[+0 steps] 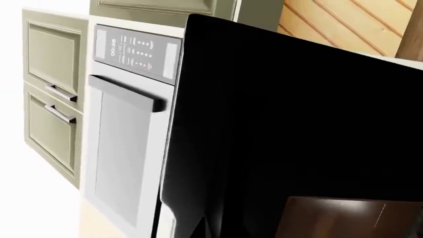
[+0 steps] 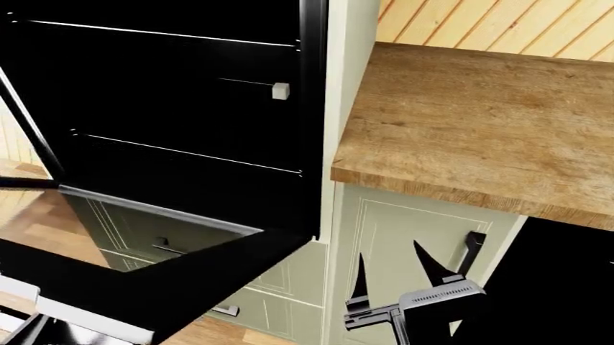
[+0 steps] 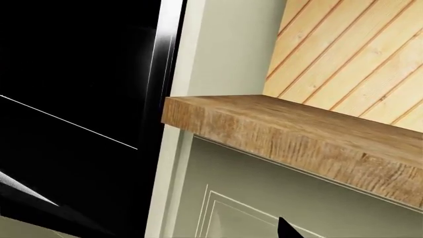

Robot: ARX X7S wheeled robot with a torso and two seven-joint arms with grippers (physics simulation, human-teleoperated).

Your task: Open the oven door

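The oven door [image 2: 144, 266] hangs open, swung down and out from the dark oven cavity [image 2: 172, 108], its glossy black frame and wide glass pane lying nearly flat at the lower left of the head view; through the glass one sees pale green drawer fronts and wood flooring. Inside the cavity, thin rack rails run across the black walls, and a small pale square knob [image 2: 280, 90] sits on one of them. To the right of the oven stands a pale green cabinet [image 2: 403, 244] with a black bar handle [image 2: 472, 251], topped by a wooden worktop [image 2: 479, 122] that meets slatted wood wall panelling. The right hand [image 2: 392, 269] hovers in front of that cabinet door, its two dark pointed fingers spread apart with nothing between them. The left hand cannot be made out in any view, so its state cannot be told; its wrist camera shows a large black panel close by and, beyond it, a white appliance with a grey bar handle [image 1: 126, 96] and a control panel [image 1: 135, 52], beside green drawers [image 1: 53, 89].
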